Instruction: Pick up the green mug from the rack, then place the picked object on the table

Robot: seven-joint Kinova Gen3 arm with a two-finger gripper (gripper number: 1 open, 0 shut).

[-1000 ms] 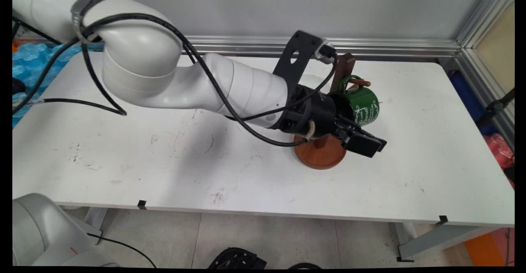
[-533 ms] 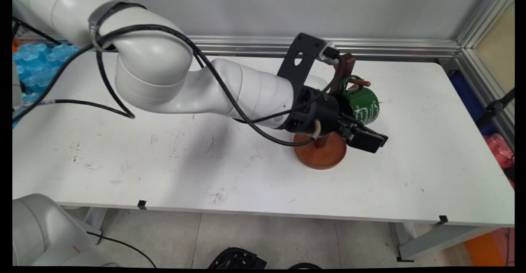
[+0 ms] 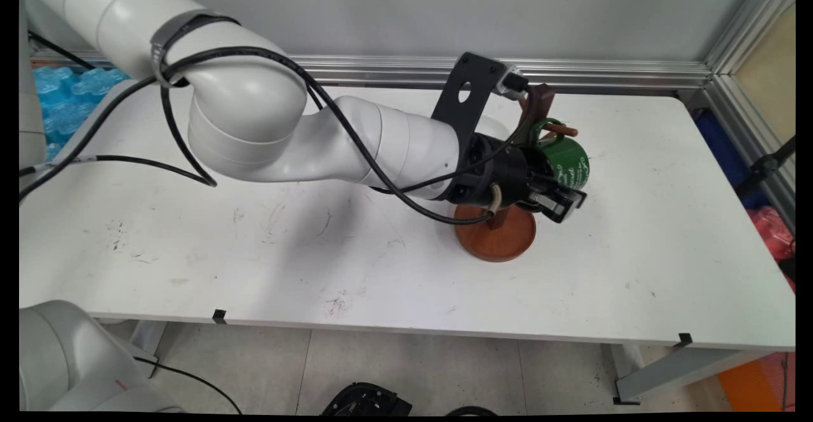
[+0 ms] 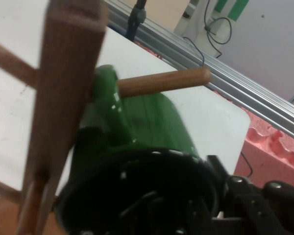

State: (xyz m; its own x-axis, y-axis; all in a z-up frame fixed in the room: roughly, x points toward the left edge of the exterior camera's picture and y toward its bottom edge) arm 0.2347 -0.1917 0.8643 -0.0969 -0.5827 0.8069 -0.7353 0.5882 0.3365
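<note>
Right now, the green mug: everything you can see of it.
The green mug is glossy, ceramic by its look, with white lettering on its side and a dark inside. It hangs tilted by its handle on a peg of the wooden mug tree, off the table, mouth toward the arm. The gripper is at its rim: in the hand view one finger lies outside the wall and dark linkage shows inside the mouth. Whether it is clamped cannot be told.

glossy white rounded arm links (image 3: 254,123) | loose black cables (image 3: 356,149) looped along arm, grey strap at upper link | flat black bracket with oval hole (image 3: 467,101) near wrist | black cylindrical wrist | black two-finger gripper (image 3: 559,203), linkage dark
</note>
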